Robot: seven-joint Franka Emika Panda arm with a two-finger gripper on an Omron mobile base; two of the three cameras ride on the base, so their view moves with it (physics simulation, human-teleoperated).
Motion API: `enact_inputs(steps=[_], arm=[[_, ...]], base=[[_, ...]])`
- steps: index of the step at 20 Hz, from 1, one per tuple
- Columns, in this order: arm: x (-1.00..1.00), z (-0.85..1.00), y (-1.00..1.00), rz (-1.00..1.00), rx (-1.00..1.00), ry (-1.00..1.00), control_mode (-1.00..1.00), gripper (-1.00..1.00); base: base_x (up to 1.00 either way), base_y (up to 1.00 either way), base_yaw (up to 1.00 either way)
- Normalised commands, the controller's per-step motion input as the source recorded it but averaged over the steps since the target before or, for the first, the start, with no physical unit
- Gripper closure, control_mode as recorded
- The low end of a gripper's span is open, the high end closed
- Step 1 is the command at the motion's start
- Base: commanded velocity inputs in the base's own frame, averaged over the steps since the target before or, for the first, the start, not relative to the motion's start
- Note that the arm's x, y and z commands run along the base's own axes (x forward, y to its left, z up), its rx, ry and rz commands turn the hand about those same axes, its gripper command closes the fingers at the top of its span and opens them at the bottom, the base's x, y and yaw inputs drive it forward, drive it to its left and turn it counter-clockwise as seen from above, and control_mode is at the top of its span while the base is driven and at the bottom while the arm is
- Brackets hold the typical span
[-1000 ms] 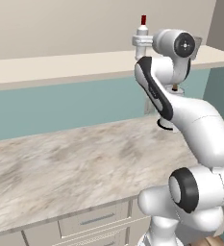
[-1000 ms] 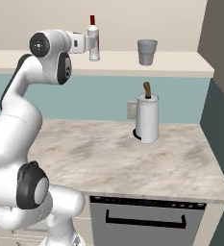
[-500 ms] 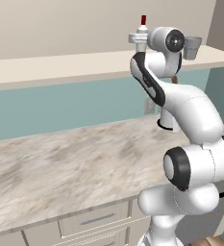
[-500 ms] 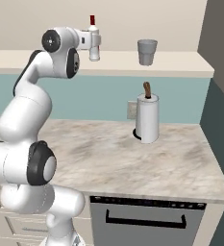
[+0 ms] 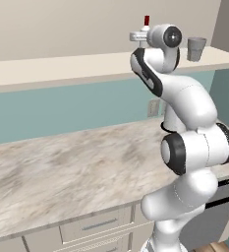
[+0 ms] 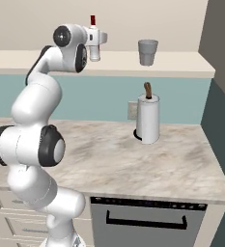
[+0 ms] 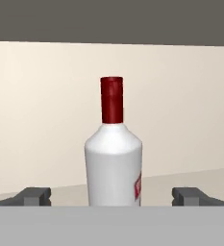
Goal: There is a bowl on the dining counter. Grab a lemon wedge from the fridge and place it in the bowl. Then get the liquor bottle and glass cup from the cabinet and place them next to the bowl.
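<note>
White-clear liquor bottle centred before the gripper.
Jaws spread wide, a finger either side, grasping nothing; the glass cup stands well apart on the same shelf.

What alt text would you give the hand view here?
A white liquor bottle with a red cap stands upright and centred on a pale shelf, against a cream back wall. The gripper's two dark fingers are spread wide on either side of the bottle, not touching it.
</note>
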Motion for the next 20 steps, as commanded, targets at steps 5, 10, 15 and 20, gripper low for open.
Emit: enact_inputs(steps=[5,10,15,20], arm=[[0.19,0.0,-0.02,0.0,0.0,0.0,-1.0,-1.0],[0.26,0.0,-0.08,0.0,0.0,0.0,-1.0,-1.0],[0.25,0.0,-0.04,0.0,0.0,0.0,-1.0,-1.0],[0.19,-0.01,0.0,0.0,0.0,0.0,-1.0,1.0]], base=[[0.0,0.0,0.0],[0.0,0.0,0.0],[0.0,0.0,0.0],[0.0,0.0,0.0]])
